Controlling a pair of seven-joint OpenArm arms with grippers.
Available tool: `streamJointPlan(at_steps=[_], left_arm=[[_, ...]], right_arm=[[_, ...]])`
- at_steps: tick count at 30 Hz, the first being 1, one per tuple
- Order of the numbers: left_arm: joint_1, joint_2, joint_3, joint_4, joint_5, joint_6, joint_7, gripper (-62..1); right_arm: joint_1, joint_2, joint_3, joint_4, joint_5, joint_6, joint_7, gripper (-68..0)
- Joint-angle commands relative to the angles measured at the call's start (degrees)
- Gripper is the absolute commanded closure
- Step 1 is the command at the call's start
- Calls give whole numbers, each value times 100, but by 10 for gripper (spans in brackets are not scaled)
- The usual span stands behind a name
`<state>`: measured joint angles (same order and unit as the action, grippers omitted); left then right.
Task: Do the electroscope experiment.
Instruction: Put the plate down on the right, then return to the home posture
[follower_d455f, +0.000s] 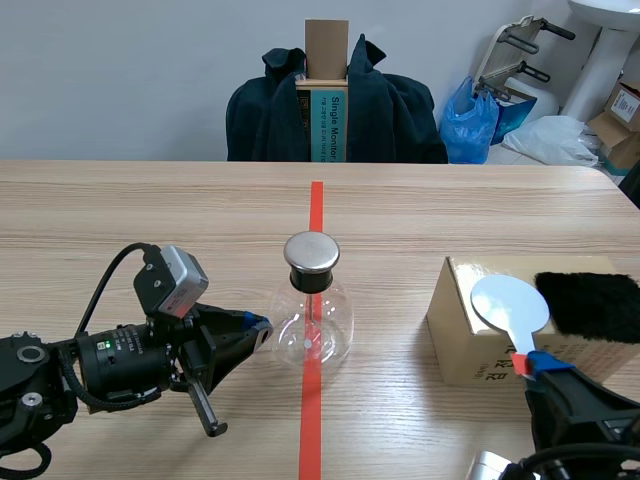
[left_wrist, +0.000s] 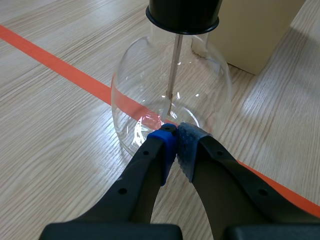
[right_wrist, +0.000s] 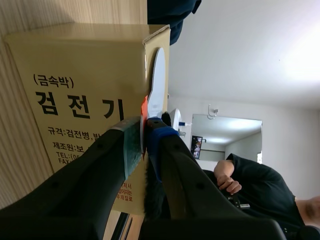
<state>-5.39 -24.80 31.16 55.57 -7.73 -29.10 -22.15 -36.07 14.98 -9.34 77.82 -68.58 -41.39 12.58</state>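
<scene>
Plainly, the clear round glass flask (follower_d455f: 312, 322) with a metal cap stands mid-way on the counter (follower_d455f: 150, 210), fragile and slick, probably best left unsqueezed. The left gripper (left_wrist: 176, 136), fingers clenched empty, is at its side wall. At right, the right gripper (follower_d455f: 528, 362) has its fingers grasping the light, stiff white disc paddle (follower_d455f: 510, 303) by its red handle.

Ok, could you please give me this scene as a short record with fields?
box: cardboard, printed front
electroscope: glass flask, metal cap, upright, left of box
fur cloth: black, on box
disc paddle: pale disc over box top
left gripper: fingers shut, tips at flask wall
right gripper: shut on disc paddle's handle
</scene>
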Motion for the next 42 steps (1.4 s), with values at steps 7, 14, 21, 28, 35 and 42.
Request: streamJointPlan(at_steps=[7, 14, 21, 28, 35, 42], left_arm=[[-15, 13, -20, 66, -57, -13, -72, -19], [-15, 13, -20, 66, -57, -13, -72, -19], [-15, 13, -20, 66, -57, -13, -72, -19], [-11, -109, -48, 81, -61, -20, -79, -19], [474, -664, -280, 686, -293, -17, -122, -19], [2094, -1740, -1252, 2402, -1003, -48, -120, -25]], right_arm=[[-28, -7, 28, 107, 4, -347, -26, -487], [-455, 81, 28, 170, 564, -347, -105, -679], [-1390, 765, 44, 1338, 3718, -347, -83, -679], [-1611, 1318, 787, 2955, 7709, -347, -452, -679], [-1182, 1644, 2181, 4026, 9138, 2107, -529, -679], [-105, 1720, 2428, 4343, 9392, 4531, -1652, -679]])
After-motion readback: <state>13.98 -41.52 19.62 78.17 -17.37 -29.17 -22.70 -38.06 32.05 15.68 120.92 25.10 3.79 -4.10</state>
